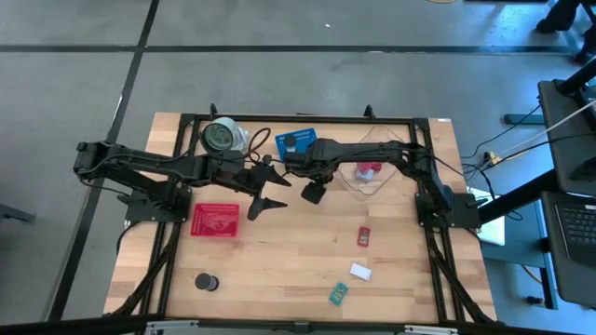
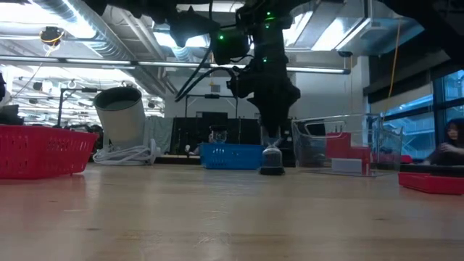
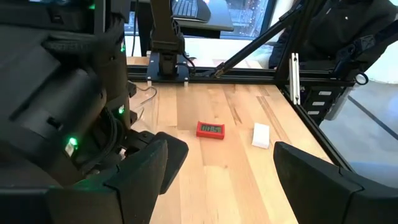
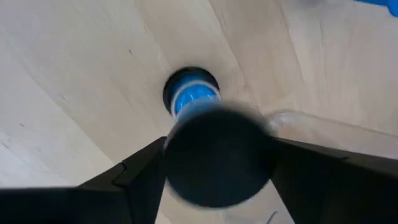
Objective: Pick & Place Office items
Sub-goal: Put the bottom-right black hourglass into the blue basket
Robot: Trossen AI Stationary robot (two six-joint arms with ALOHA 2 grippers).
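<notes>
The pale wooden worktop [image 1: 279, 261] looks roughly half sorted. At the far right, the clear hard-walled tub [image 1: 377, 184] already holds red pieces. The meshed red tray [image 1: 215, 220] and the blue basket [image 1: 298, 141] look nearly empty.

The left gripper [image 1: 270, 191] hangs spread open and empty. The right gripper [image 1: 314, 193] straddles a black-capped sand timer with blue sand mid-worktop; I cannot tell whether it grips.

A small black object [image 1: 206, 281] lies loose near left. A flat red block [image 1: 364, 236], a white block [image 1: 360, 272] and a teal block [image 1: 338, 295] lie near right.

Two matte-black jointed arms, black cables along links, green LEDs lit on wrists, wedge-shaped black gripper fingers [image 3: 311, 180].
</notes>
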